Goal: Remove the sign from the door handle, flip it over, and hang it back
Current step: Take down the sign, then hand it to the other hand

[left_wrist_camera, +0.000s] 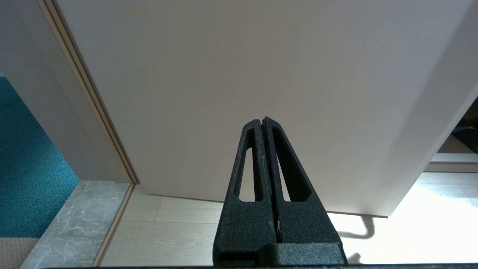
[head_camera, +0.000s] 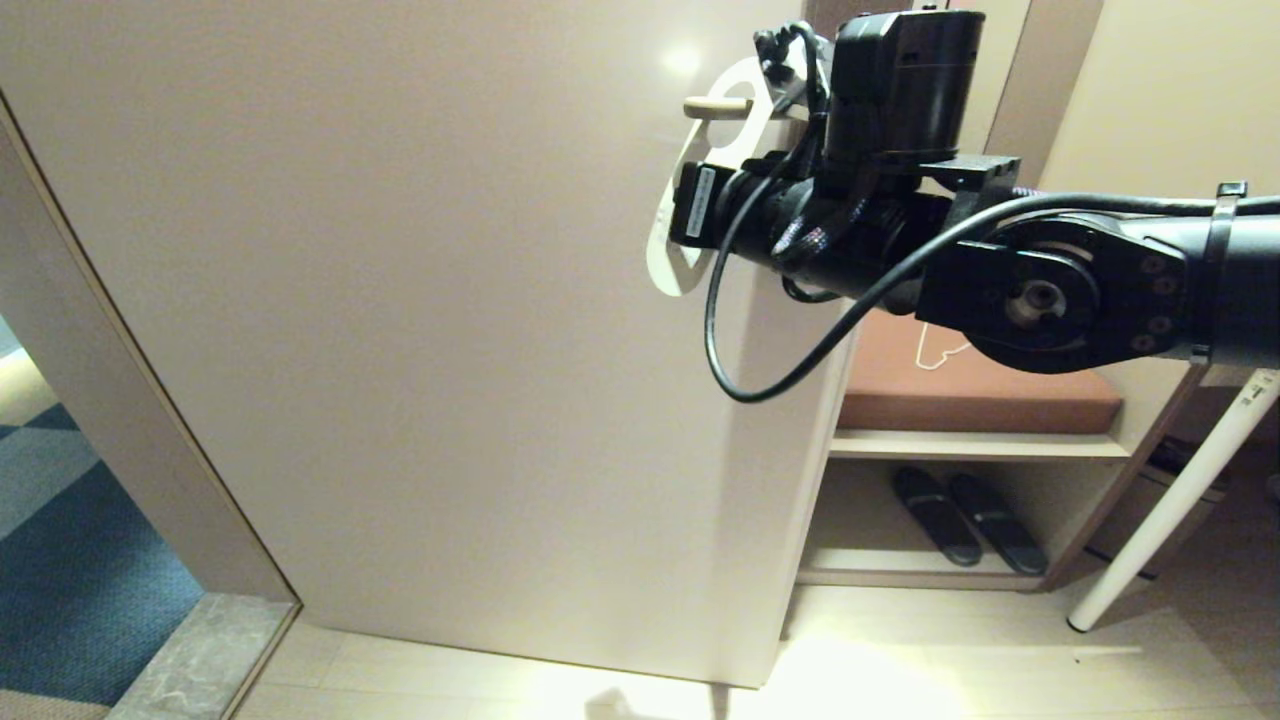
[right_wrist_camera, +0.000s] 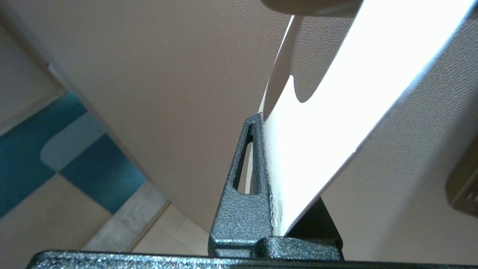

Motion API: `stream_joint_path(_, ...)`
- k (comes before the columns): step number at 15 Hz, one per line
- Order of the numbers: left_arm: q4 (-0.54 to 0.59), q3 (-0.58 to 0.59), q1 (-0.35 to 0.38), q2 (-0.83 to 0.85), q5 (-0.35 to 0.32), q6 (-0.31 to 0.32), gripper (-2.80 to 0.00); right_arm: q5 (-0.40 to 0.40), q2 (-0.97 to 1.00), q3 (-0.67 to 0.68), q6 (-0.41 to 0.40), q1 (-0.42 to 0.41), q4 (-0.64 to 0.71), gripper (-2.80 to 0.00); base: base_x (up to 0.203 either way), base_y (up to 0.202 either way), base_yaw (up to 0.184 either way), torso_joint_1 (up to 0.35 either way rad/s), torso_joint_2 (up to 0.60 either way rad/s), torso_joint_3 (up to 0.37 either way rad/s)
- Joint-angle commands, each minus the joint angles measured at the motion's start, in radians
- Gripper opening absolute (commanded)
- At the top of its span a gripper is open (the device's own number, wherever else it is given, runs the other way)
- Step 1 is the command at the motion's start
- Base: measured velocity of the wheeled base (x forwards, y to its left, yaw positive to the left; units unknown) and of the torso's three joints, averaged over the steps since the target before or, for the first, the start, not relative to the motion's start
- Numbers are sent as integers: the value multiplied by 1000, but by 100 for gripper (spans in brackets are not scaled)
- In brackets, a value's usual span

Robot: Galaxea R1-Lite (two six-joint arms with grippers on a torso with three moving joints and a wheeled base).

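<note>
The white sign (head_camera: 668,262) hangs tilted on the door (head_camera: 400,350), its oval hole around the pale door handle (head_camera: 712,107). No print shows on its visible face. My right gripper (head_camera: 692,225) is shut on the sign's lower part. In the right wrist view the sign (right_wrist_camera: 336,93) is pinched between the jaws (right_wrist_camera: 263,121), one finger (right_wrist_camera: 244,168) showing and the other hidden behind it. The handle's backplate is hidden behind my right wrist. My left gripper (left_wrist_camera: 262,121) is shut and empty, low in front of the door, out of the head view.
Right of the door is an open shelf unit with a brown cushion (head_camera: 980,395), a thin white wire hanger (head_camera: 940,352) and dark slippers (head_camera: 965,515). A white slanted leg (head_camera: 1170,510) stands at the right. The door frame, stone threshold (head_camera: 200,660) and blue carpet (head_camera: 60,560) are at the left.
</note>
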Motion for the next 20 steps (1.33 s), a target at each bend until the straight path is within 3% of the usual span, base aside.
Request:
stream_joint_path(1,0,0,0,1,0,0,-280,-18,28,-18,11,10,-3,-280,0,0,0,0,0,0)
stream_joint_path(7,0,-1,0,1,0,0,-280,-37,67,-30,12,21,-102,-280,0,0,0,0,0,0)
stream_joint_path(15,0,0,0,1,0,0,-280,-26,78,-32,13,72,-134,-280,0,0,0,0,0,0)
stream_joint_path(20,0,0,0,1,1,0,-280,21,-6,68,-32,82,-123,-280,0,0,0,0,0,0)
